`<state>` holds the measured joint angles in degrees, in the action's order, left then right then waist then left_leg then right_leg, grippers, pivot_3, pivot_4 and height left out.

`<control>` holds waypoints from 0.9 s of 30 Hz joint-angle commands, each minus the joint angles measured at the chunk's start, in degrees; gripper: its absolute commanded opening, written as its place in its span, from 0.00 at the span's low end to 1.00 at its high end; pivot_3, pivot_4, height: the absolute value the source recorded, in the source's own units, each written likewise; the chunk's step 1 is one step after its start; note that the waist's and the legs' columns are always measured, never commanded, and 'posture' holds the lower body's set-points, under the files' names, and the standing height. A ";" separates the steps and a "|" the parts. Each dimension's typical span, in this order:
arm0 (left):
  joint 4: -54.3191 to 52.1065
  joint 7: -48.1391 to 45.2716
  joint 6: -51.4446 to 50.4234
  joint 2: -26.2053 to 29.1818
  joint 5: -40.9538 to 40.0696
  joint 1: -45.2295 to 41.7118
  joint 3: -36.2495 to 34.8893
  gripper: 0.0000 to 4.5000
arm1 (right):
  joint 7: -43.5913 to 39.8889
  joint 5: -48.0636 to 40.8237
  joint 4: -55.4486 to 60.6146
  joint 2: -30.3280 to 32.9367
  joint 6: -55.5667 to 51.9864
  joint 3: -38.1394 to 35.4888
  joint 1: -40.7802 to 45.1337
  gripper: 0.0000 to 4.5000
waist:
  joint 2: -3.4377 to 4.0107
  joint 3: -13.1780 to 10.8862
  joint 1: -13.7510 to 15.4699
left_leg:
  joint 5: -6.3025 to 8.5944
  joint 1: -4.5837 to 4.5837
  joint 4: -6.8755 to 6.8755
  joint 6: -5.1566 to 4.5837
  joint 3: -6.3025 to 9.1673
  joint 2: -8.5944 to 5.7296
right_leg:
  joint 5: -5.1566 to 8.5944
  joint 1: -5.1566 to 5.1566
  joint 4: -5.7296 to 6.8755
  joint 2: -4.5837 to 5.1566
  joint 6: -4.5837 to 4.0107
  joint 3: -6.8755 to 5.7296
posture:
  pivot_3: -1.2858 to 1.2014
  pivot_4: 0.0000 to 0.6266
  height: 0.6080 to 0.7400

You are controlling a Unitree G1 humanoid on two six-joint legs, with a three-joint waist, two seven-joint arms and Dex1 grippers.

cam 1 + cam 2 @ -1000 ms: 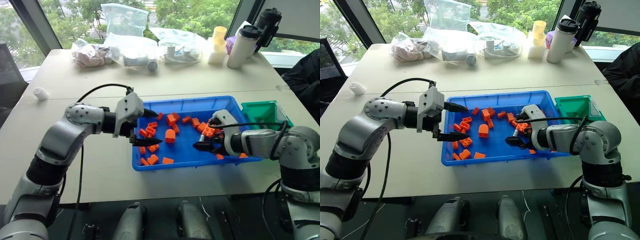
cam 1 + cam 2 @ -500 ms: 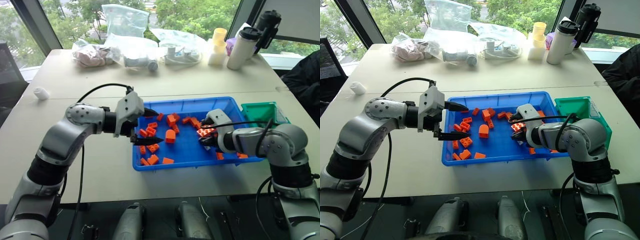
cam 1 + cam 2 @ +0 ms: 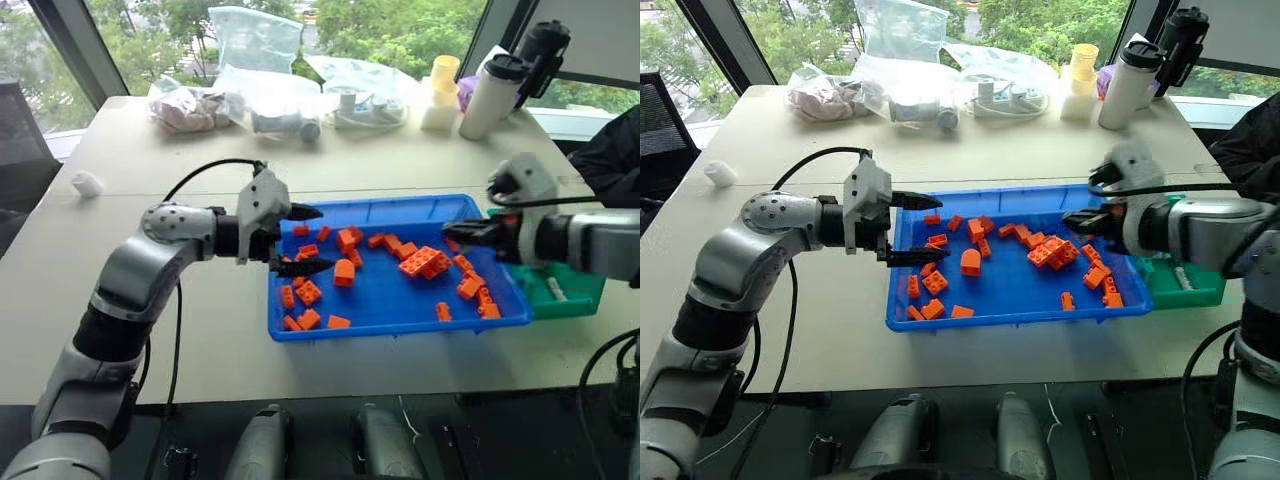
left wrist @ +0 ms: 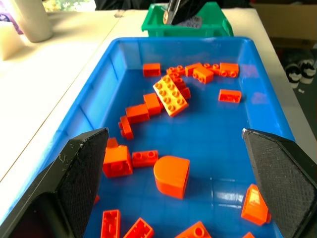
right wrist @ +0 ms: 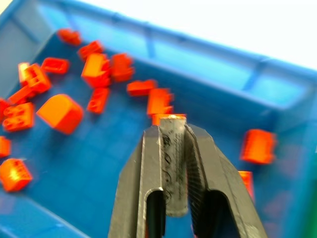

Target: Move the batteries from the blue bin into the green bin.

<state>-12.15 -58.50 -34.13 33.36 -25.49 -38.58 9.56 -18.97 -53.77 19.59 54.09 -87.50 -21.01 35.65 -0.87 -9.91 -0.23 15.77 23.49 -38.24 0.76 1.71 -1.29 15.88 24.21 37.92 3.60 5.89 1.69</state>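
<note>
Battery [image 5: 172, 163] clamped between the right gripper [image 5: 171, 148] fingers, long axis along them, above the blue bin [image 3: 395, 305], left gripper [image 3: 303, 240] wide

The right arm covers much of the green bin [image 3: 560, 290], so what lies inside stays mostly hidden. The clear bags [image 3: 255, 75] at the surface's far edge hold contents too blurred to name.

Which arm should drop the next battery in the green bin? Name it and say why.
Right. Its claw is already shut on a battery and is raised beside the green bin. The left claw hangs open over the left end of the blue bin, holding nothing.
</note>
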 commanded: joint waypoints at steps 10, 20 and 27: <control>8.42 -2.14 4.51 -9.24 2.95 -7.77 5.28 1.00 | -3.18 13.47 -8.10 6.03 13.83 -9.11 -13.30 0.00 | 0.04 0.01 -0.18 | 0.00 -0.05 0.00 0.00 -0.09 0.01 | 0.00 0.01 0.05 -0.03 0.00 0.08 | 0.52 0.24 1.00; 6.86 -1.99 3.12 -9.75 1.76 -7.40 3.84 1.00 | -3.99 23.66 -14.64 3.85 26.18 -3.36 -17.67 0.65 | 0.07 0.02 -0.45 | -0.01 -0.08 0.01 0.01 -0.10 0.02 | 0.00 0.02 0.08 -0.05 0.00 0.12 | 0.52 0.24 1.00; 3.75 -3.56 -1.52 -5.19 -1.67 -6.15 -0.04 1.00 | -9.91 20.67 -11.93 0.81 37.80 -8.36 -13.49 0.99 | 0.09 0.01 -0.83 | -0.01 -0.09 0.01 0.01 -0.12 0.02 | 0.00 0.03 0.08 -0.05 0.00 0.14 | 0.52 0.24 1.00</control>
<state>-5.82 -61.29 -33.88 26.41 -24.66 -44.84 13.21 -25.57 -29.83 2.82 55.63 -54.07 -24.96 20.50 -0.78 -9.90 -1.06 15.77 23.38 -38.21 0.77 1.59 -1.23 15.88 24.25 38.00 3.49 5.89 1.84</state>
